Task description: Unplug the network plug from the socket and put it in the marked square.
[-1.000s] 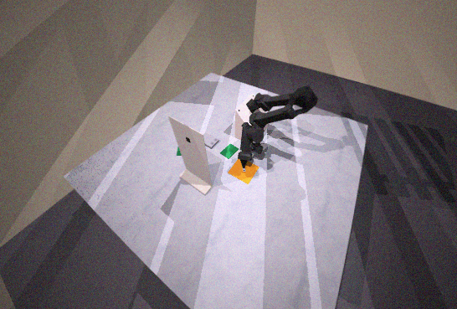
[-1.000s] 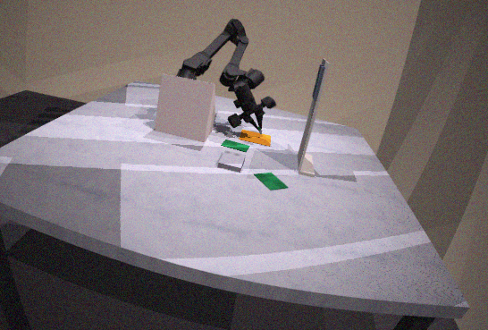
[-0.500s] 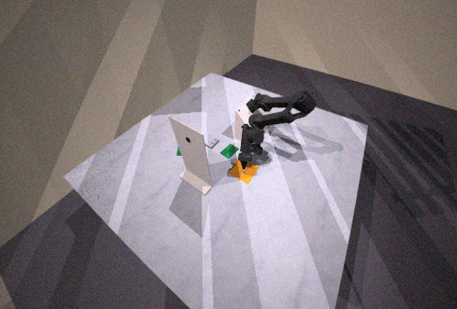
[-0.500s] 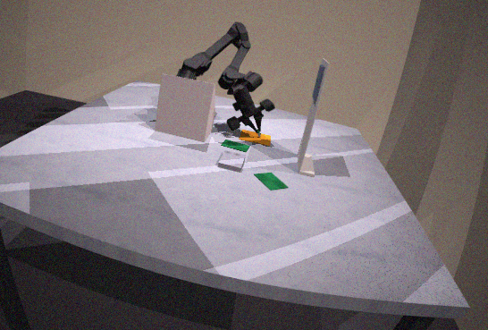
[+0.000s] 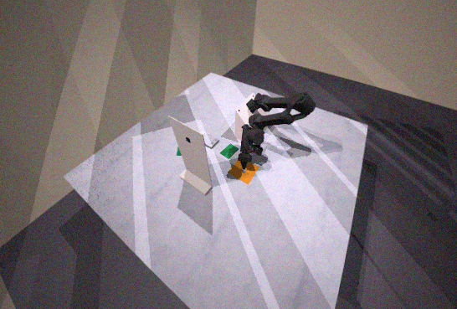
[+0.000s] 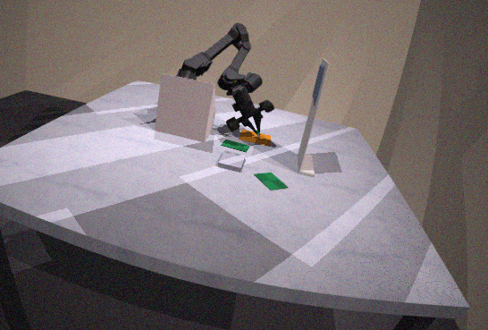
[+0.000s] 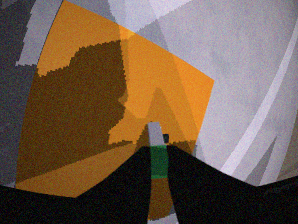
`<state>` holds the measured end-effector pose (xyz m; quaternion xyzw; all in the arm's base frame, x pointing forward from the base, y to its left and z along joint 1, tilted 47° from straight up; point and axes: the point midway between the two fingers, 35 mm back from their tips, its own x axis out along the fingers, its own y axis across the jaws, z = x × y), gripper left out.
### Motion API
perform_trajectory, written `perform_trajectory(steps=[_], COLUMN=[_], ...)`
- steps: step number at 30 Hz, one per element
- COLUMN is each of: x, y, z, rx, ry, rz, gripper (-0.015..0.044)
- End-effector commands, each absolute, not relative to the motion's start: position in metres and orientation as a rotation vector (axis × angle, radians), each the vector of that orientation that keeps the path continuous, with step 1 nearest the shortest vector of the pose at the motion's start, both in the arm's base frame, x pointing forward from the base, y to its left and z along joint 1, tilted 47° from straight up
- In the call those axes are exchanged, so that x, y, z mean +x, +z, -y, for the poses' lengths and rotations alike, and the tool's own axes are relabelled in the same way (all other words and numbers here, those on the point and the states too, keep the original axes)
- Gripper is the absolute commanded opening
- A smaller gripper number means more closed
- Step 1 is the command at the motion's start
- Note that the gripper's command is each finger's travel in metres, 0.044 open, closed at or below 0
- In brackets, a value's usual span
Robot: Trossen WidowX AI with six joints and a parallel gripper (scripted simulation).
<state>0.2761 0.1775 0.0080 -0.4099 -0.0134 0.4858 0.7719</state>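
Note:
My gripper (image 5: 243, 170) (image 6: 258, 134) points down at the orange square (image 5: 250, 177) (image 6: 266, 137) (image 7: 172, 65) marked on the table. It is shut on the plug (image 7: 159, 162), whose green body sits between the black fingertips, with a light grey end sticking out beyond them. The plug is very low over the square; whether it touches the table I cannot tell. An upright cream panel (image 5: 193, 150) (image 6: 308, 129) with a small dark opening stands apart from the gripper. The fingers hide part of the plug, and its tab cannot be made out clearly.
A second cream upright block (image 5: 240, 122) (image 6: 184, 108) stands near the arm. A low grey block (image 5: 213, 142) (image 6: 231, 161) lies between the uprights. One green patch (image 5: 229, 151) (image 6: 235, 145) lies near the orange square, another green patch (image 5: 178, 151) (image 6: 271, 181) farther off.

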Motion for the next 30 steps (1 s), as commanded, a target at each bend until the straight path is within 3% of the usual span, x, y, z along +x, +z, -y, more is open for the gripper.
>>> perform_trajectory(steps=[1, 6, 30], x=[0.276, 0.276, 0.266], y=[0.008, 0.008, 0.016], z=[-0.177, -0.177, -0.161], rx=[-0.889, -0.889, -0.889], ry=[1.053, 1.053, 1.053], rz=[0.030, 0.030, 0.026], gripper=[0.0026, 0.0156, 0.0156])
